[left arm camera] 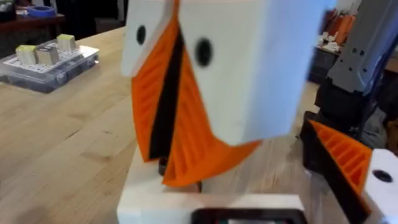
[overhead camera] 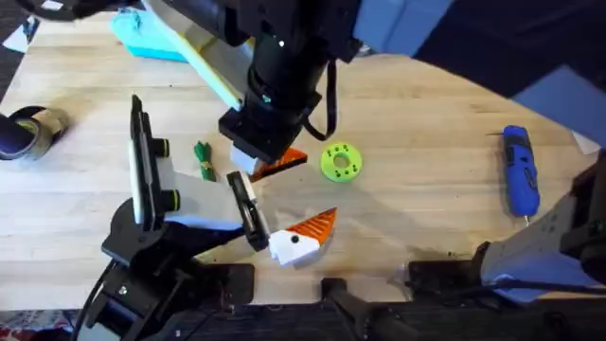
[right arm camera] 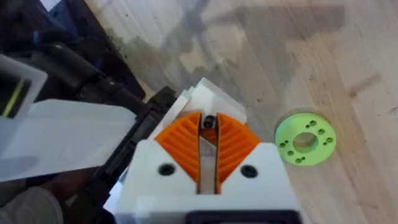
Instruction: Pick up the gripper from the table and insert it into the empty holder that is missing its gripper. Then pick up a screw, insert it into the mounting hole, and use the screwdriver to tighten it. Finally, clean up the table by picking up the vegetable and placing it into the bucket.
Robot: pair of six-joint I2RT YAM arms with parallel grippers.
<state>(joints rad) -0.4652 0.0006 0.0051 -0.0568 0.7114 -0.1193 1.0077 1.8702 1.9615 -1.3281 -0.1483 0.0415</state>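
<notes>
Right gripper (right arm camera: pixel 208 127): pointing down at the table, its orange pads drawn together.
Between its tips: a small dark thing, a screw (right arm camera: pixel 209 121) by the look of it, though I cannot be sure.
Task gripper (overhead camera: pixel 292 160): right under the right gripper, its white block against one end of the holder (overhead camera: pixel 245 204) and its orange wedge pointing away from the bar. It looks seated, but I cannot tell whether it is fully home.
Twin finger (overhead camera: pixel 301 237): near the right gripper, at the other end of the same bar, with its dark dot showing.
Green disc (overhead camera: pixel 341 162): just beside the right gripper, on the side away from the holder.
Vegetable (overhead camera: pixel 203 159): near the right gripper on its other side, lying on the table (overhead camera: pixel 426 218).
Bucket (overhead camera: pixel 43 125): well apart, beyond the holder's body.
Screwdriver (overhead camera: pixel 519 170): well apart on the disc's side, lying untouched.
Done, as judged: the insertion appears made or almost made.
In hand: likely getting the screw into the mounting hole.
Left: tightening with the screwdriver, then putting the vegetable into the bucket.
</notes>
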